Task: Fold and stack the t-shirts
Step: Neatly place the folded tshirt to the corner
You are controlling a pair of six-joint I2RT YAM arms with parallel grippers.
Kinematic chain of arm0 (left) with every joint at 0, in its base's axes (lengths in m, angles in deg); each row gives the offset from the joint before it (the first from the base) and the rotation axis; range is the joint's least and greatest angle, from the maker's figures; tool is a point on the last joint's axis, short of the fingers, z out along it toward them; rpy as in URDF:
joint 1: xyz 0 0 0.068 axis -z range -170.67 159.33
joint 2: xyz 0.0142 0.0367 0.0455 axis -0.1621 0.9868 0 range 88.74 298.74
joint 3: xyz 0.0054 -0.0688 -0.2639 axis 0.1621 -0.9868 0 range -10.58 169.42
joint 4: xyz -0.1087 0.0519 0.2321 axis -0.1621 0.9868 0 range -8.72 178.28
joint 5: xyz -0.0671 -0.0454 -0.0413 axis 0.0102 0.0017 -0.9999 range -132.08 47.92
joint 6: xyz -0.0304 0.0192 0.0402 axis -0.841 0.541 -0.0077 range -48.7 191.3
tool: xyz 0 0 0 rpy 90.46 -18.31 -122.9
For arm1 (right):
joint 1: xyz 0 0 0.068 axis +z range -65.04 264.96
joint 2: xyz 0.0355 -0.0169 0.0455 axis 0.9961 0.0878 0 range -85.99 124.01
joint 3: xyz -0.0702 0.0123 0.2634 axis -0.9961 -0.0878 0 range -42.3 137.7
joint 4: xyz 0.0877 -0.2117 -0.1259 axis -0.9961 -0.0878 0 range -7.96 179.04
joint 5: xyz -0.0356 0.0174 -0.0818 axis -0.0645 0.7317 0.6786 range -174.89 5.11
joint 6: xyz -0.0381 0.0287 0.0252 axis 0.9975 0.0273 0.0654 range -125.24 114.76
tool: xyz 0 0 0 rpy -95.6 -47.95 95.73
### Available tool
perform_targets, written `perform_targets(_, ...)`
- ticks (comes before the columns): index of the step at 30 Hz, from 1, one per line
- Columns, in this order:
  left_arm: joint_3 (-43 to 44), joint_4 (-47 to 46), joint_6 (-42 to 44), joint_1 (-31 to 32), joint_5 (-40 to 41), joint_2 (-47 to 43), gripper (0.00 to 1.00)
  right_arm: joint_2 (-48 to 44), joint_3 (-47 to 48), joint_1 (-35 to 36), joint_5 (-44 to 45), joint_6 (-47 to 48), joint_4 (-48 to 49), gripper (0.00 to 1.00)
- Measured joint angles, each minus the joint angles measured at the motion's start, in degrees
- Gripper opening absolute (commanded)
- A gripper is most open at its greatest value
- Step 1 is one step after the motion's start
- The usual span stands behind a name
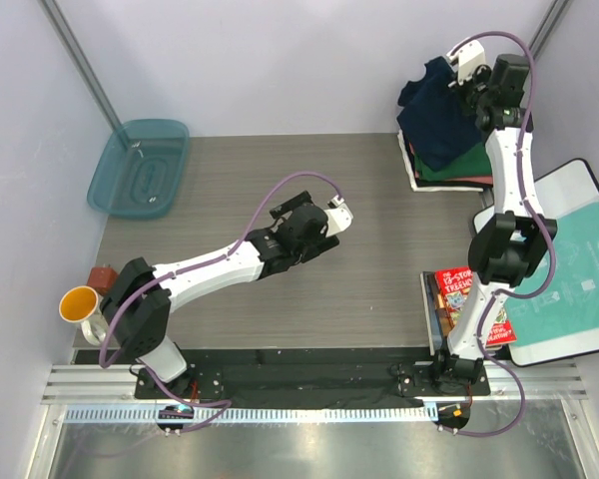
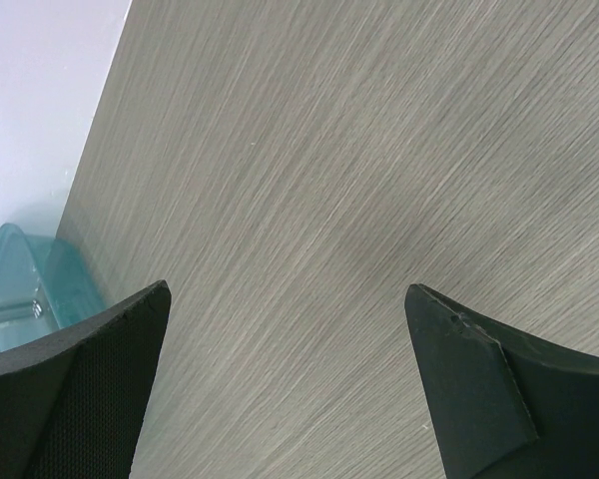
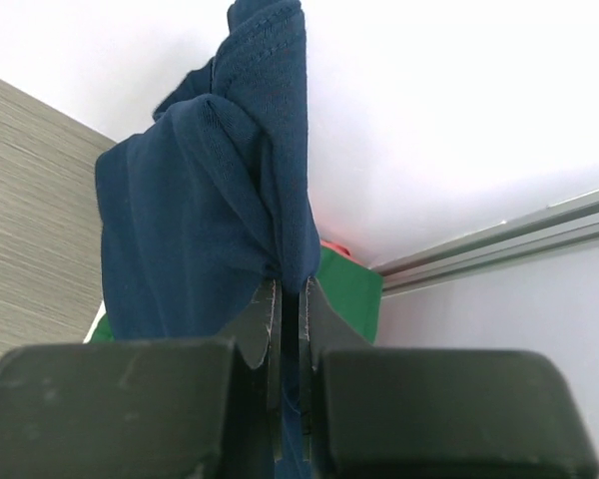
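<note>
Far right, right jaws grip navy shirt [image 1: 434, 125], half-hiding stack [image 1: 461, 172]; left jaws gape.

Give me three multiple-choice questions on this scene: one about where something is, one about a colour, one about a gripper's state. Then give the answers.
1. Where on the grey wood-grain table does the stack of folded t-shirts lie?
A. far right corner
B. near left edge
C. centre

2. What colour is the held t-shirt in the right gripper?
A. green
B. dark navy
C. white

3. How is the left gripper?
A. shut on cloth
B. shut on a mug
C. open, holding nothing

Answers:
1 A: the top view shows the stack at the far right.
2 B: navy cloth bunches between the shut jaws.
3 C: its jaws stand wide apart over bare table.
</note>
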Motion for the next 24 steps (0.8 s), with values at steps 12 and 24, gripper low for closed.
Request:
perform_targets(12, 0.7, 0.0, 0.0, 0.0, -0.3, 0.3, 1.0, -9.2, -2.0, 1.6, -1.1, -2.1, -1.6, 0.01)
perform_targets(24, 0.7, 0.0, 0.0, 0.0, -0.5, 0.3, 1.0, -10.3, -2.0, 3.7, -1.7, -3.3, -2.8, 0.01)
